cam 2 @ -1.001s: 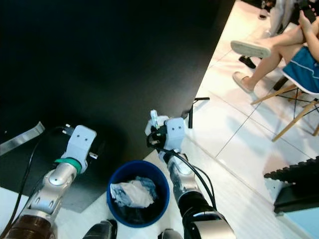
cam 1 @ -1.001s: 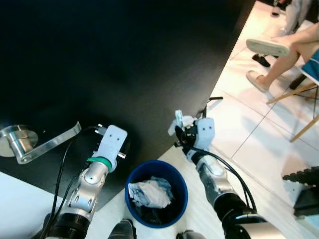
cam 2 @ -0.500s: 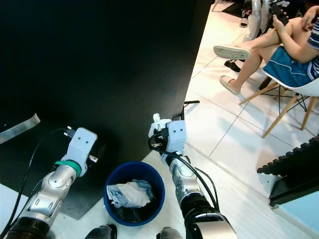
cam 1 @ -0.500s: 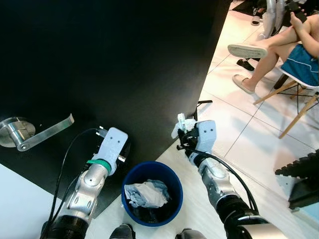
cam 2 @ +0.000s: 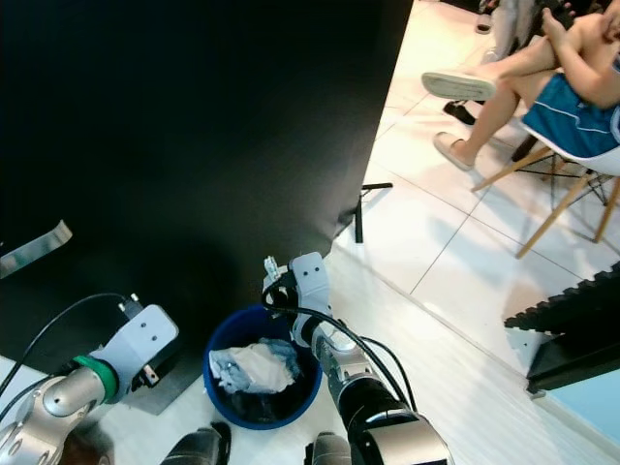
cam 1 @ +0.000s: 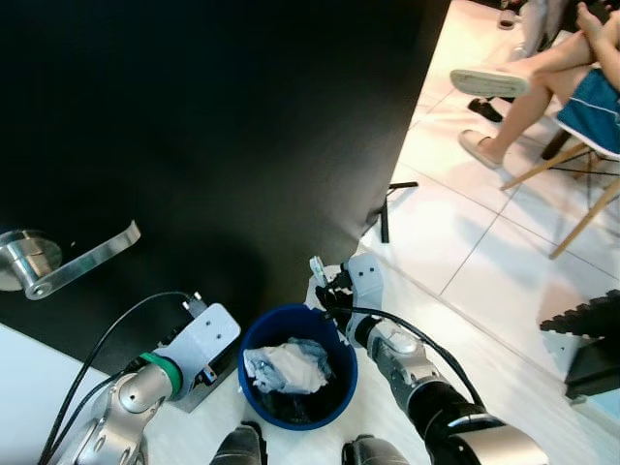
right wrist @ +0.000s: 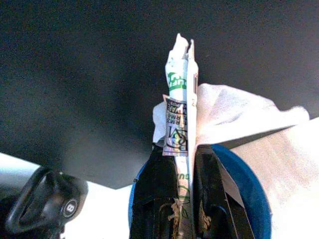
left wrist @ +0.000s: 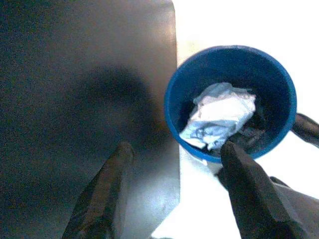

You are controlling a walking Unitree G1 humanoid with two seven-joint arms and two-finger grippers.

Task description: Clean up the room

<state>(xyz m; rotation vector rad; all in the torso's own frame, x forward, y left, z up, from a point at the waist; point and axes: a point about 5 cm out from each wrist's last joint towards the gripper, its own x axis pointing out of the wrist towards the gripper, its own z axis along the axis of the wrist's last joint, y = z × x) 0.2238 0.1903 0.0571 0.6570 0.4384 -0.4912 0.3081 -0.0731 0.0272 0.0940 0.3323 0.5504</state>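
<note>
The right gripper (right wrist: 182,164) has its jaws clamped on a flat wrapper (right wrist: 178,99) above the bin's (cam 1: 254,344) rim; the left gripper (left wrist: 172,154) is spread wide, empty, beside it.

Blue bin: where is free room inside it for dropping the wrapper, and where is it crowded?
The blue bin has dark free room along its right wall, beside the crumpled paper filling the left and middle. The right gripper holds the wrapper above the far rim, close to the black door.

Blue bin (cam 1: 296,373) stands on seemingly tiled floor (cam 1: 465,262).
</note>
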